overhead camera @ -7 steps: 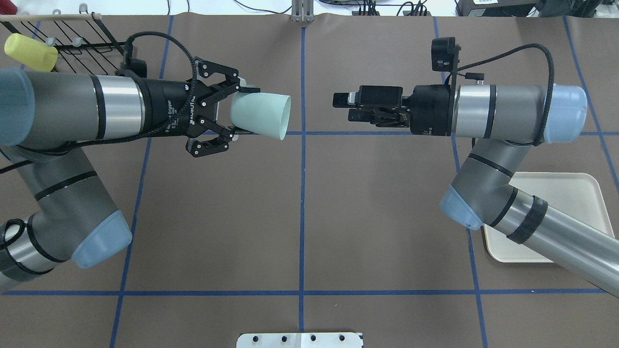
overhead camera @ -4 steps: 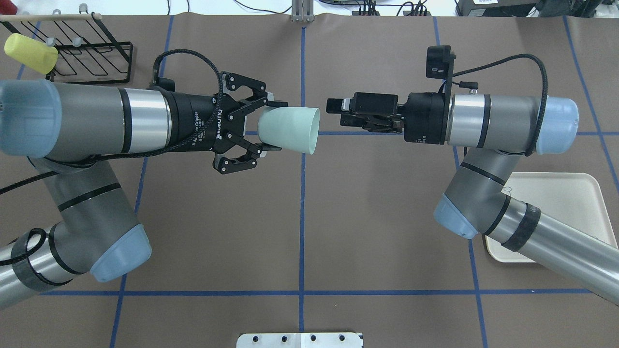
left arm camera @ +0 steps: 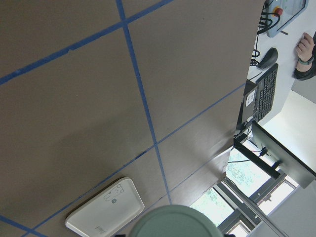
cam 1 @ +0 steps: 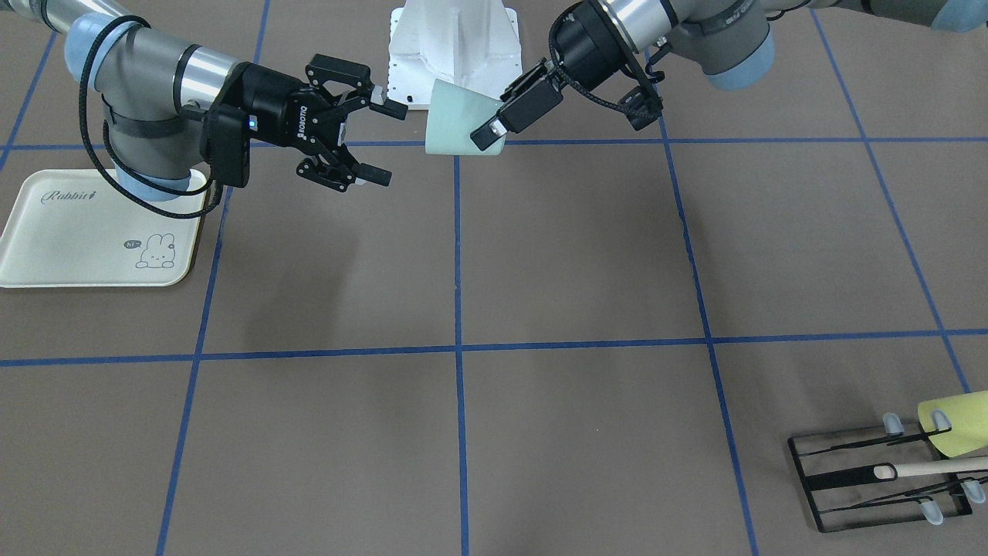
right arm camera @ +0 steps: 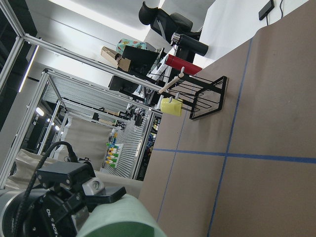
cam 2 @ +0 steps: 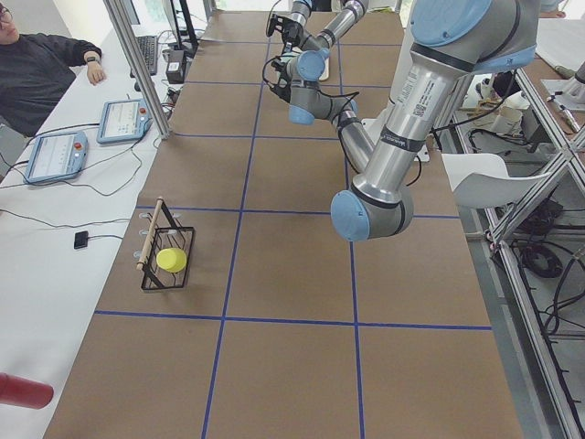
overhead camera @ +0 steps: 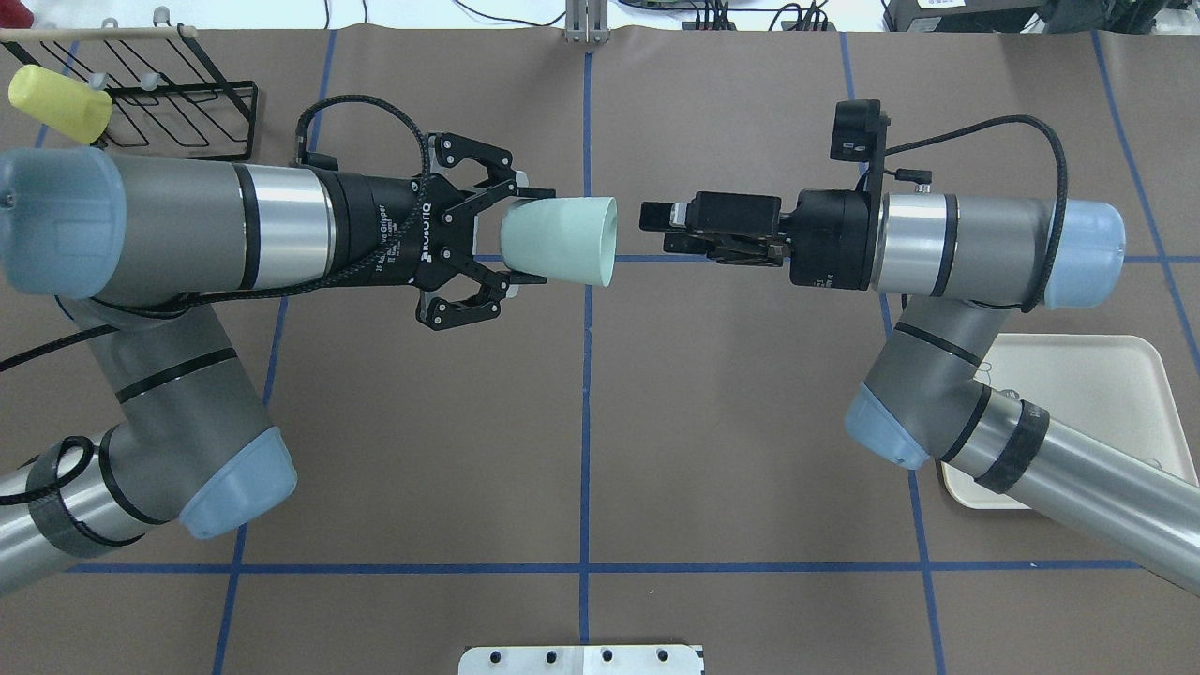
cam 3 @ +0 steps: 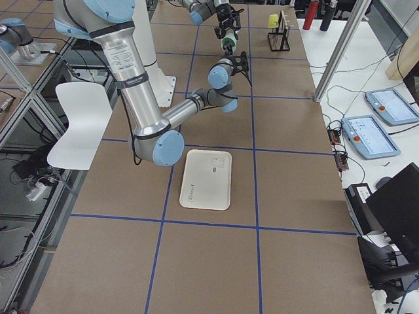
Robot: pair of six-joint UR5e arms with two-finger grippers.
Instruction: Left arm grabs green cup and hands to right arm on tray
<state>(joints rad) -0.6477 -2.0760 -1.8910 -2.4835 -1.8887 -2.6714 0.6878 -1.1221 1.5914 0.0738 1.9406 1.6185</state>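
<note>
A brown table [overhead camera: 731, 422] gridded with blue tape carries two arms, two cups, one tray and one rack. The left arm [overhead camera: 187, 234] reaches in from the left and the right arm [overhead camera: 966, 244] from the right, their wrists facing each other across the middle line. The right arm's forearm crosses above the near left corner of the cream tray [overhead camera: 1116, 375], which lies near right. Far left sits a black wire rack [overhead camera: 178, 122] with a yellow-green cup [overhead camera: 58, 103] at its left end. The left gripper [overhead camera: 534, 234] pinches the green cup [overhead camera: 562, 239] by its base. The cup is held in the air on its side, mouth toward the right gripper [cam 1: 388, 144], whose fingers are spread and stop just short of the rim. Compared with a second ago, the cup has travelled right, the gap to the right gripper has narrowed, and the rack's right end is no longer covered by the left arm.
</note>
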